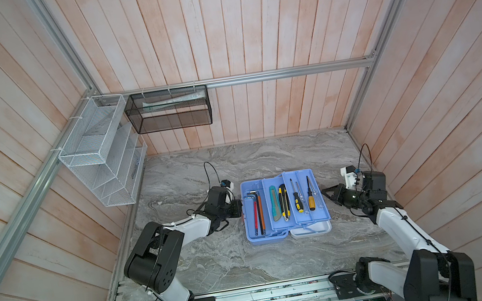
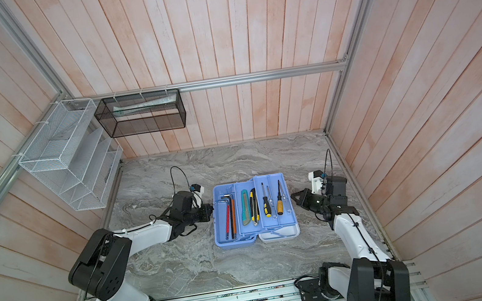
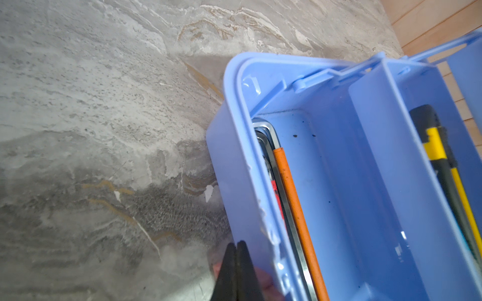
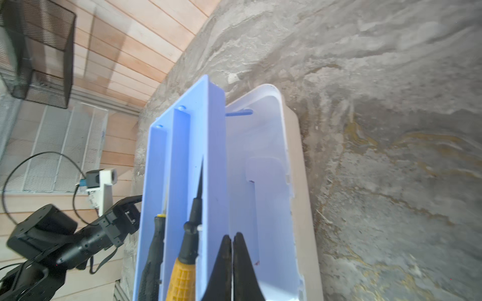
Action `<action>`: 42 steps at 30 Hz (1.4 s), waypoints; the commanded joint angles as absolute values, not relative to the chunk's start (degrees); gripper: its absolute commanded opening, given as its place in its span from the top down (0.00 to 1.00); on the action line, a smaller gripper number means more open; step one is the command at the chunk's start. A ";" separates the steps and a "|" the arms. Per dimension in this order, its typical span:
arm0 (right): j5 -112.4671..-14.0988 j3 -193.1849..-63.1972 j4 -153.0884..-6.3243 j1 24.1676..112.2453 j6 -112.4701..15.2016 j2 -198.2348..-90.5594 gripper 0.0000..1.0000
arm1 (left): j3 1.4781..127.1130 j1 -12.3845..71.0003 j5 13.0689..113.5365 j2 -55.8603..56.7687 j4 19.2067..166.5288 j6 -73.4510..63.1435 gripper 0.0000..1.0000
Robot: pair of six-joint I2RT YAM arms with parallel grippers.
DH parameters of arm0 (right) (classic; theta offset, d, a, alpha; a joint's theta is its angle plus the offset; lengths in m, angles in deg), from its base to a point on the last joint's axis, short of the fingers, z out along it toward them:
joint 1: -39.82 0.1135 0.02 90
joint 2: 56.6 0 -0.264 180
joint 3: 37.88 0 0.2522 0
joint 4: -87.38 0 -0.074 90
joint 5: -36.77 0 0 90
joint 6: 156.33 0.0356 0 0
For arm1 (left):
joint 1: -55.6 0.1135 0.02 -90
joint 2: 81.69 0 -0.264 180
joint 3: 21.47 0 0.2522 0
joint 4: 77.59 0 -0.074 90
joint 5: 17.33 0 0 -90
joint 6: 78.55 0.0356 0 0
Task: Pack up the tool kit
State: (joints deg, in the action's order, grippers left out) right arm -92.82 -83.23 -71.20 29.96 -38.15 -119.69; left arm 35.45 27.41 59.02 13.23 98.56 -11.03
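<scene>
Left of table point(image 1: 217, 263) centre: left gripper point(image 1: 239, 208), jaws pinched together on nothing, tip just beside the blue wall.
At centre: tool kit point(image 1: 265, 240), holding hex keys point(image 1: 256, 213), utility knives point(image 1: 279, 203), screwdrivers point(image 1: 302, 197); trays fanned open, lid point(image 1: 311, 230) flat.
Likely left: fold trays, close lid.
Long axis toward back wall, screwdriver tips likewise.
Right of centre: right gripper point(image 1: 323, 191), jaws together, empty.

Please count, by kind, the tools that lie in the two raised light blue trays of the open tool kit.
Utility knives (one teal, one yellow and black): 2
Screwdrivers with yellow and black grips: 2
Thin screwdrivers with clear handles: 2
Total: 6
</scene>
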 commanded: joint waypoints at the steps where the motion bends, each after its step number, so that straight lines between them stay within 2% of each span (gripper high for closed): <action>1: -80.73 -86.17 -65.12 29.89 -39.43 -119.36 1.00 | 34.37 27.30 59.32 11.50 99.22 -10.25 1.00; 4: -77.03 -84.99 -68.30 29.59 -38.39 -119.56 1.00 | 33.68 27.38 59.82 11.12 99.41 -10.04 1.00; 7: -77.76 -84.92 -70.67 29.41 -38.98 -123.14 1.00 | 33.83 27.47 59.39 11.13 99.34 -9.90 1.00; 13: -83.18 -86.10 -73.08 29.36 -41.60 -134.95 1.00 | 33.73 27.47 58.62 10.87 99.28 -9.40 1.00; 18: -84.81 -85.05 -77.60 29.36 -40.83 -139.50 1.00 | 33.69 27.42 57.83 11.37 99.71 -9.46 1.00; 27: -96.17 -84.02 -85.07 29.55 -41.54 -146.54 1.00 | 33.00 27.38 55.65 11.90 101.55 -9.45 1.00; 33: -102.51 -82.58 -88.99 29.54 -39.82 -145.80 1.00 | 32.49 27.38 54.54 12.85 102.93 -9.72 1.00; 42: -105.85 -80.51 -90.28 29.55 -36.77 -139.53 1.00 | 33.14 27.31 52.63 13.62 103.57 -9.79 1.00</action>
